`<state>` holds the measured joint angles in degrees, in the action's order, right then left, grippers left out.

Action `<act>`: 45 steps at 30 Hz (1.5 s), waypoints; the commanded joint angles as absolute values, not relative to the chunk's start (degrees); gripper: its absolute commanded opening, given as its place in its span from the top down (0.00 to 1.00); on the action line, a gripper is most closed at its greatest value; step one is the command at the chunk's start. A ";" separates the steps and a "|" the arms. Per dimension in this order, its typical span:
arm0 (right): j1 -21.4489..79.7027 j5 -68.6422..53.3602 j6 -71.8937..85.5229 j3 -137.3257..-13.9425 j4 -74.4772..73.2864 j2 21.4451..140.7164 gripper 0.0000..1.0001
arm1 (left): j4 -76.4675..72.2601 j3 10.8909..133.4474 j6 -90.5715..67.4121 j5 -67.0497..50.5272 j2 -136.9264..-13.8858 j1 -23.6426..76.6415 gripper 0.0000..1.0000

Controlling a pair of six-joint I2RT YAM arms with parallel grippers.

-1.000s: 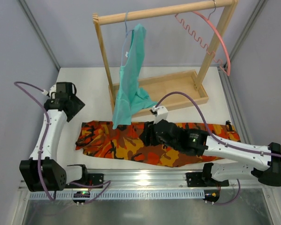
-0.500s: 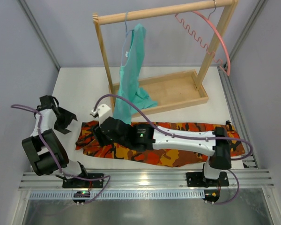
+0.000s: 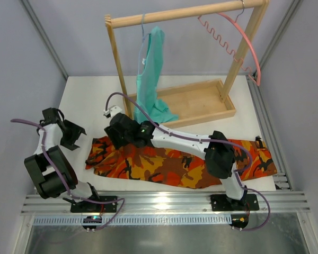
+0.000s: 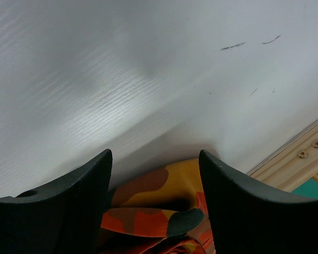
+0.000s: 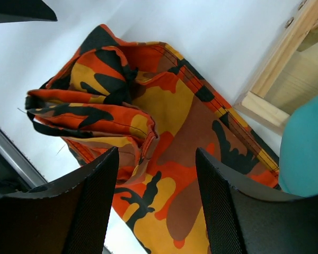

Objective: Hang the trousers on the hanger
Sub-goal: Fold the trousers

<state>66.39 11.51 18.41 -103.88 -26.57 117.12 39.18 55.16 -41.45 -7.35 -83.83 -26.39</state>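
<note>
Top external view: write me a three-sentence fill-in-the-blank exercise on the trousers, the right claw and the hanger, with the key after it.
1. The camouflage trousers lie spread out on the white ____.
2. The right claw hovers over them with its jaws ____.
3. The pink hanger hangs from the wooden rack with ____ on it.

Missing words: table; open; nothing.

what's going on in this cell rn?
Both arms are working at the left end of the trousers, which lie stretched out on the table. The right end effector hovers open over the bunched end. The left end effector is open too, at that end's edge, gripping nothing. The hanger hangs bare on the rack, along from a teal garment.
</note>
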 commanded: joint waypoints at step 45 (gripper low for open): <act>65.30 25.74 53.16 -63.47 -22.05 90.62 0.96 | 33.31 52.29 -43.68 -4.13 -82.53 -16.71 0.34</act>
